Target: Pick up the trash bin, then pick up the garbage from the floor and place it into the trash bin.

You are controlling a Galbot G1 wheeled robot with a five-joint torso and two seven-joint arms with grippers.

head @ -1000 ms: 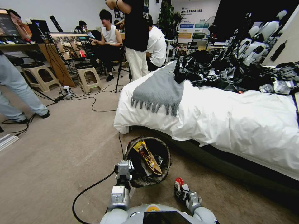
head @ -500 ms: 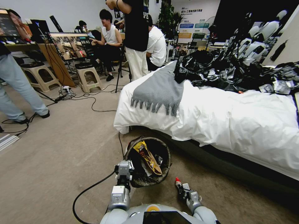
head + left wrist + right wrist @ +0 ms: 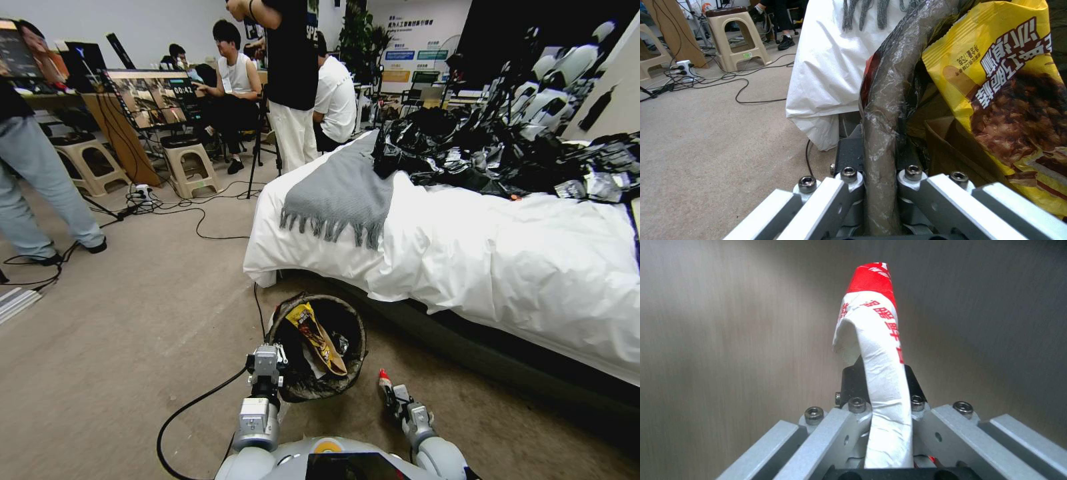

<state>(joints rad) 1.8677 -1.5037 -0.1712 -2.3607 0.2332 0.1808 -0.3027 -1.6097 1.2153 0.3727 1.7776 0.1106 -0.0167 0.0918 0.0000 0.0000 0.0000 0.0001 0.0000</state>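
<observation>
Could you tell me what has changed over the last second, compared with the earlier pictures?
The right hand has closed on the red-and-white packet and lifted it: a second ago the gripper was still open at the packet, now it holds it clear of the carpet. The left hand remains clamped on the trash bin rim, and the yellow snack bag still lies inside.

Open carpet (image 3: 133, 347) lies to the robot's left, crossed by a cable (image 3: 193, 400). The bed (image 3: 507, 267) walls off the right, close behind the bin (image 3: 357, 333).
</observation>
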